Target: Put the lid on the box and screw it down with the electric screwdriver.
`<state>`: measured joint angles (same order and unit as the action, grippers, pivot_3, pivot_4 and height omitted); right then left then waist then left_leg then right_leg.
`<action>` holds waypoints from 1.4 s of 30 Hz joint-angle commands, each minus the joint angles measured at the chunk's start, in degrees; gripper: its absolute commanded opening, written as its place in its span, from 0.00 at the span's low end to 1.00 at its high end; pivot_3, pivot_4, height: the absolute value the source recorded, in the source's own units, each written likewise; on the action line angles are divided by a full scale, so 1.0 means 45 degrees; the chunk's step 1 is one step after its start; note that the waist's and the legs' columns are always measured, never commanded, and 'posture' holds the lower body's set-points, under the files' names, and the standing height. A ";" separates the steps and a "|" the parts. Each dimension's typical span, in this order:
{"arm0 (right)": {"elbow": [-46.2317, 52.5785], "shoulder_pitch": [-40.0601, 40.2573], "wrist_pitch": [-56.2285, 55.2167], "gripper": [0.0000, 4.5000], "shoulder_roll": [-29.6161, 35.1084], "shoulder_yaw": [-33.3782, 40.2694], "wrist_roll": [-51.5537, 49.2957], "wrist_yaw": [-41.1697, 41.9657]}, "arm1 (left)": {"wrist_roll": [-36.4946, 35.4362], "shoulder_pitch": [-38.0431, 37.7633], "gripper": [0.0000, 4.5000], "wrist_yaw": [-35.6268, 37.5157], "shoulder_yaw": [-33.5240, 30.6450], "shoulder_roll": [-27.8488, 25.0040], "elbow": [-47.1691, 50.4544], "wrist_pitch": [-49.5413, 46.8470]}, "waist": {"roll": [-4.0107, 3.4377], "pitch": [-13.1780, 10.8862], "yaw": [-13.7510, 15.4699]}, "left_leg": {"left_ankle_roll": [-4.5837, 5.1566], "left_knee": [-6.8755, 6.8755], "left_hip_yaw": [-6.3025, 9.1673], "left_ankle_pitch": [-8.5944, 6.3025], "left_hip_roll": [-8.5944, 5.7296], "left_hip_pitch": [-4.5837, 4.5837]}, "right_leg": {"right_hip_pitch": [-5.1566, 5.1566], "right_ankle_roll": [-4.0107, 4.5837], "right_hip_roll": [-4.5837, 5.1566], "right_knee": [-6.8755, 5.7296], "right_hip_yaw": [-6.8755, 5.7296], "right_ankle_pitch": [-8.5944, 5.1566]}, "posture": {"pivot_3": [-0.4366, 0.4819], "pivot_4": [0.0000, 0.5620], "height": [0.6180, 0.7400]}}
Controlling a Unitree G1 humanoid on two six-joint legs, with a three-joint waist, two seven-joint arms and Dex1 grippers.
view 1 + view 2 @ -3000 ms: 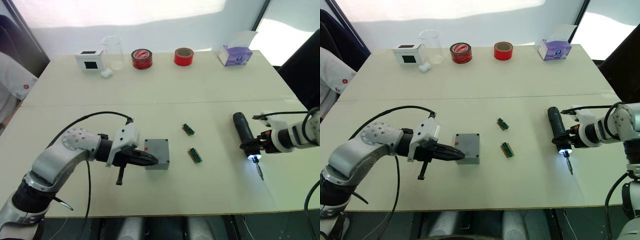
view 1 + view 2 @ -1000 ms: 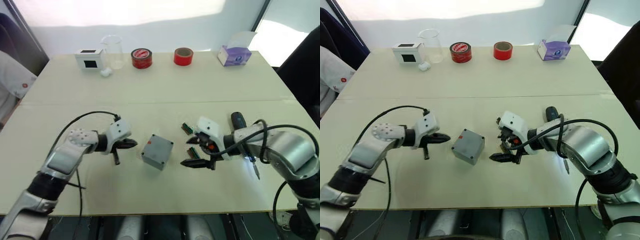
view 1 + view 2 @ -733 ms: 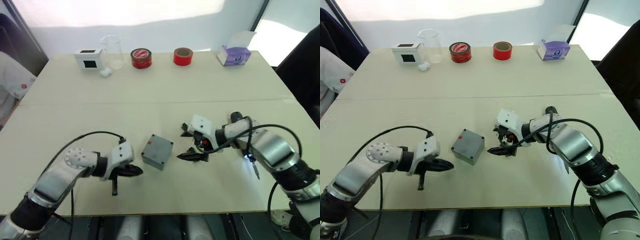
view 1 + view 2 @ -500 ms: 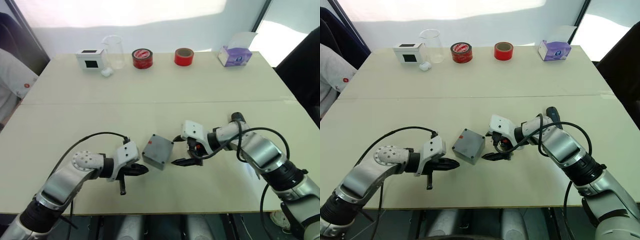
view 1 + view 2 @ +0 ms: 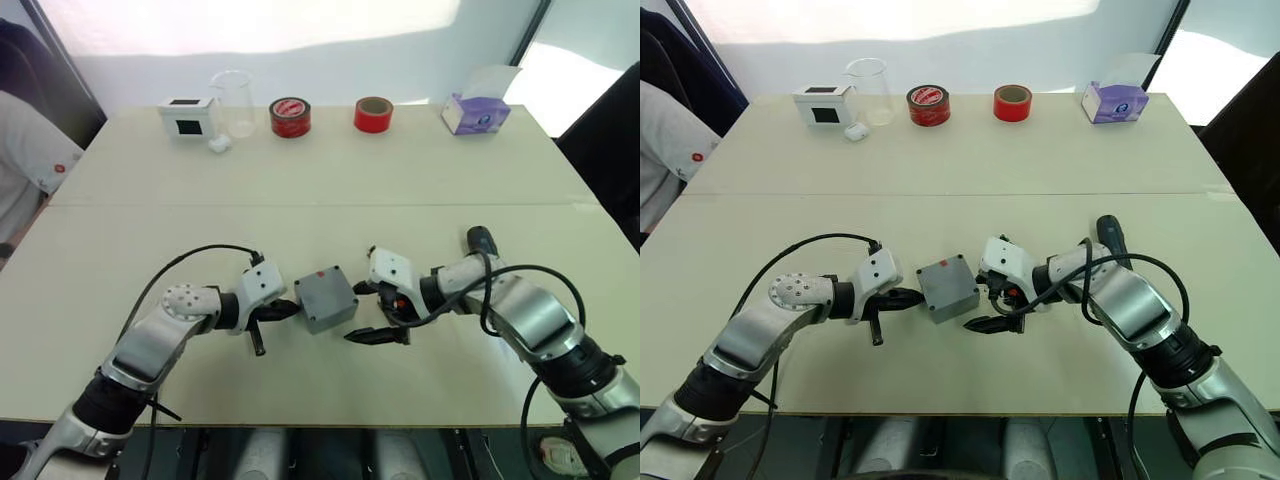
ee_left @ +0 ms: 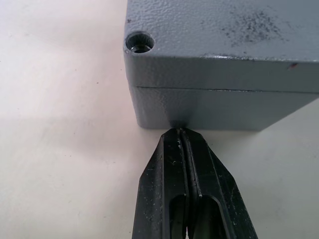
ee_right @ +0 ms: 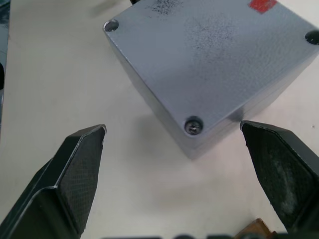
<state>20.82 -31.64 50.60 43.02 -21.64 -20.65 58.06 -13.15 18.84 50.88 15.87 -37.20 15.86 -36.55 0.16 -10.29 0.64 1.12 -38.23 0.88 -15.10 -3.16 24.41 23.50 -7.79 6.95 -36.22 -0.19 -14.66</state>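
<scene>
Left pincer (image 5: 290, 309) pressed together, tips against the box (image 5: 326, 298) mid-worktop (image 5: 320, 180), lid (image 7: 199, 55) seated on top, right pincer (image 5: 985, 300) spread wide beside, likely positioning the box.

No words, numbers or brand names can be read anywhere. The one sign is a plain red mark on the top of the grey box (image 7: 209, 64), which lies between the two tools.
</scene>
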 commanded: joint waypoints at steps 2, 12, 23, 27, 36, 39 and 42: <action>0.0885 0.0125 0.0398 0.99 -0.0211 0.0450 -0.0443 -0.0282 | -0.0022 0.0395 0.00 0.0053 -0.0182 0.0183 0.0034 0.0405 | 0.0000 0.0000 0.0014 | 0.0000 0.0000 0.0000 0.0000 0.0000 0.0000 | 0.0000 0.0000 0.0000 0.0000 0.0000 0.0000 | 0.48 0.27 1.00; 0.1234 0.0386 0.1015 0.99 -0.0015 0.0650 -0.0566 -0.0555 | -0.0055 0.0601 0.00 -0.0118 -0.0196 0.0588 0.0019 0.0372 | 0.0000 0.0000 0.0009 | 0.0000 0.0000 0.0001 0.0000 -0.0001 0.0000 | -0.0001 0.0000 0.0000 0.0000 -0.0001 0.0000 | 0.48 0.27 1.00; 0.1471 0.0494 0.1654 0.99 -0.0217 0.0693 -0.0620 -0.1128 | -0.0035 0.0734 0.00 -0.0233 -0.0245 0.0640 -0.0035 0.0360 | 0.0000 0.0000 0.0005 | 0.0000 -0.0001 0.0001 0.0000 -0.0001 0.0000 | -0.0002 0.0000 -0.0001 -0.0001 -0.0002 0.0000 | 0.48 0.27 1.00; 0.1634 0.0459 0.1842 0.99 -0.0121 0.1170 -0.0836 -0.1314 | -0.0167 0.0644 0.00 -0.0121 -0.0414 0.0425 0.0213 0.0243 | 0.0000 0.0000 0.0005 | 0.0000 -0.0001 0.0001 0.0000 -0.0001 0.0000 | -0.0001 0.0000 -0.0001 -0.0001 -0.0002 0.0000 | 0.48 0.27 1.00; 0.1331 0.0407 0.1671 0.99 0.0596 0.5049 -0.2683 -0.1125 | -0.2688 0.0550 0.00 0.1503 -0.3157 -0.1467 0.0936 -0.1095 | 0.0002 0.0000 0.0006 | 0.0003 0.0003 0.0006 -0.0002 0.0003 -0.0003 | -0.0007 0.0000 -0.0003 0.0002 -0.0003 0.0000 | 0.48 0.27 1.00; -0.0562 0.0504 -0.0059 0.99 0.0297 0.4551 -0.1154 -0.1991 | -0.3639 0.0937 0.00 0.2016 -0.3679 -0.1836 0.1144 -0.1635 | 0.0016 0.0008 -0.0003 | 0.0003 0.0002 0.0006 -0.0002 0.0003 -0.0004 | -0.0009 0.0000 -0.0003 0.0002 -0.0004 0.0000 | 0.48 0.27 1.00; -0.2384 0.0598 -0.1839 0.99 -0.0538 0.4100 -0.0296 -0.2365 | -0.4085 0.1329 0.00 0.2125 -0.3692 -0.1927 0.1301 -0.1882 | 0.0015 0.0007 -0.0011 | -0.0004 0.0003 0.0004 0.0003 0.0000 -0.0006 | -0.0012 0.0000 -0.0002 0.0001 -0.0007 0.0000 | 0.48 0.27 1.00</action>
<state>12.77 -28.99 47.70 41.92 -2.48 -24.14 48.14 -29.46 23.68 59.80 0.43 -45.37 19.54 -44.46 0.23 -10.25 0.59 1.08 -38.21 0.89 -15.08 -3.16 24.38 23.46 -7.79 6.94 -36.22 -0.21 -14.66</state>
